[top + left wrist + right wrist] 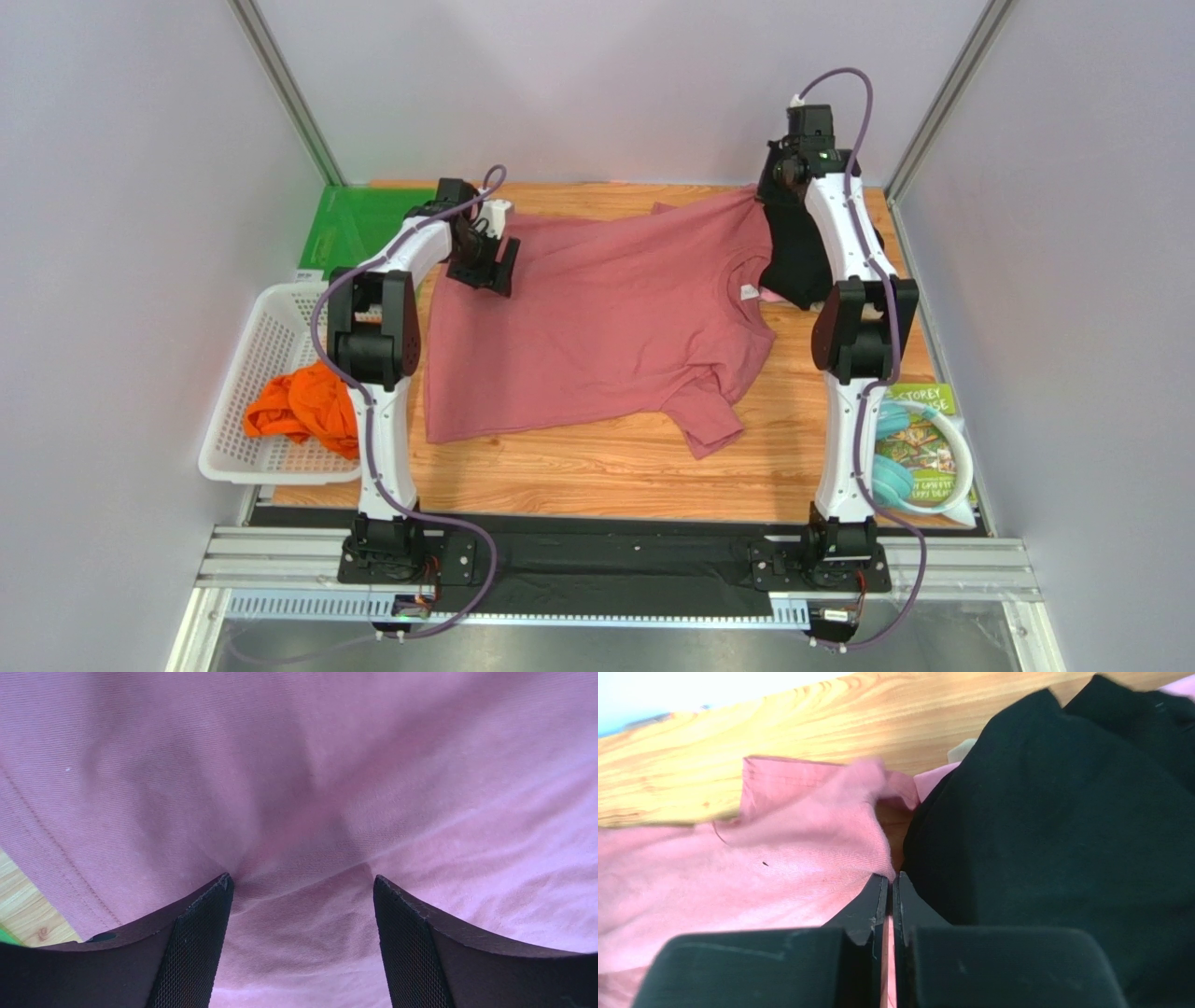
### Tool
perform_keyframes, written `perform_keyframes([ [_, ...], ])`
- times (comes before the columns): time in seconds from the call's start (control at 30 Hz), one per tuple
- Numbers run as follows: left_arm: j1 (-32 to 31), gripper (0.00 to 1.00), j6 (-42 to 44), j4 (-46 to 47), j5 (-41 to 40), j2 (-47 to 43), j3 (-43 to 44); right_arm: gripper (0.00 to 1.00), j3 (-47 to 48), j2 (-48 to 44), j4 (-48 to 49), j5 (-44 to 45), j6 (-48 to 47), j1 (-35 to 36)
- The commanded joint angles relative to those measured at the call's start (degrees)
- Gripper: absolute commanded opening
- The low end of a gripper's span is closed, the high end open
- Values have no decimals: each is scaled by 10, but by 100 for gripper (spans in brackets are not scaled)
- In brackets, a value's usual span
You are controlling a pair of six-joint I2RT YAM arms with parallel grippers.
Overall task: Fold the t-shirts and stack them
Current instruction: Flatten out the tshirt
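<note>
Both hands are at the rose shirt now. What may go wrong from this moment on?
1. The right hand is shut on an edge of the rose shirt, right beside the black shirt; pulling may drag the black one along.
2. The left hand is open on the cloth, holding nothing; if only the right pulls, the shirt may bunch.

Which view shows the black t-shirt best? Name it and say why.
The right wrist view: the black t-shirt fills its right half, close up. The top external view shows only a dark patch of it beside the right arm. The left wrist view shows only the dusty-rose t-shirt.
</note>
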Motion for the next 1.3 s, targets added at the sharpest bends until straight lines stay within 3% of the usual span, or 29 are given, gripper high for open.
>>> perform_keyframes([
  [0.0, -1, 79, 7, -7, -3, -34, -2, 10, 9, 28, 4, -24, 8, 3],
  [0.03, -1, 79, 8, -6, -2, -36, -3, 21, 2, 29, 4, -26, 11, 2],
  [0.07, -1, 79, 7, -6, -3, -35, -3, 49, -8, 29, 2, -28, 12, 2],
  [0.1, -1, 79, 8, -6, -3, -35, -2, 62, -12, 29, 1, -33, 12, 2],
  [0.17, -1, 78, 8, -6, -3, -35, -2, 83, -19, 25, -8, -19, 18, 3],
  [0.27, -1, 78, 6, -6, -3, -39, -5, 100, -26, 1, -22, 40, 15, 9],
  [0.47, -1, 78, 24, -5, -22, -80, -20, 100, -122, -145, -38, 139, 15, 45],
  [0.73, -1, 85, 24, -33, -11, -176, -46, 100, -452, -416, 2, 155, 58, 152],
  [0.8, -1, 88, 25, -62, 0, -195, -43, 100, -491, -464, -4, 161, 75, 187],
  [1.0, -2, 91, 32, -103, 59, -300, -115, 100, -607, -541, -27, 168, 134, 286],
  [1.27, -3, 90, 84, -96, 42, -384, -256, 96, -747, -635, -54, 153, 237, 362],
])
